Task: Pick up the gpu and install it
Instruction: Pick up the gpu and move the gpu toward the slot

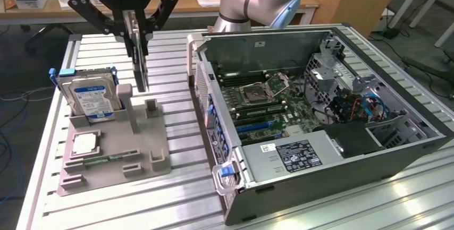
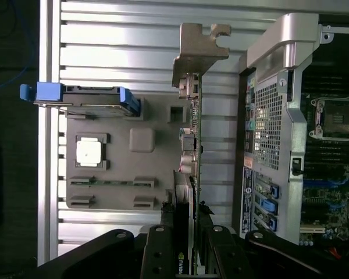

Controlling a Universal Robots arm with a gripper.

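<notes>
The gpu (image 1: pixel 140 70) is a thin dark card hanging upright and edge-on, clear of the grey parts holder (image 1: pixel 145 150), with its lower end well above the holder's slots. My gripper (image 1: pixel 136 31) is shut on the card's upper part, near the exterior view's top left. In the wrist view my gripper (image 2: pixel 189 247) clamps the card from both sides. There the gpu (image 2: pixel 196 145) runs away from me as a narrow strip and ends in its silvery metal bracket (image 2: pixel 200 40). The open computer case (image 1: pixel 319 97) lies to the exterior view's right of the card.
A silver hard drive (image 1: pixel 89 96) with a blue-white label stands in the holder beside the card. A processor chip (image 1: pixel 85 144) and a green memory stick (image 1: pixel 106 159) lie lower on the holder. The case's perforated rear wall (image 2: pixel 267 116) faces the holder. Blue slots (image 1: pixel 257 127) show on the motherboard.
</notes>
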